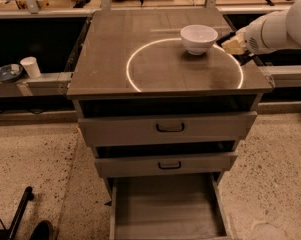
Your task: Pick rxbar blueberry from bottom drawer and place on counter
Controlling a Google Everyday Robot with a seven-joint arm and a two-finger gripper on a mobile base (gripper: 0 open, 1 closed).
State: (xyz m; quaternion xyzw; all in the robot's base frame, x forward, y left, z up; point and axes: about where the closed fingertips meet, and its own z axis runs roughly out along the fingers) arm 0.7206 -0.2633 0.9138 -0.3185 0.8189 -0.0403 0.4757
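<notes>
Three drawers sit under the counter (110, 59). The bottom drawer (165, 209), at 6 o'clock in the view, is pulled out with its board floor showing. The gripper (234, 45) is at the counter's right edge, at 3 o'clock from the bowl (199, 36) and just beside it, over the 2 o'clock arc of the circle (128, 66). It is opening; whether it is holding anything cannot be told. The bar cannot be made out. A cup (30, 66) and a plate (7, 73) stand on the bench (47, 79) at 9 o'clock.
</notes>
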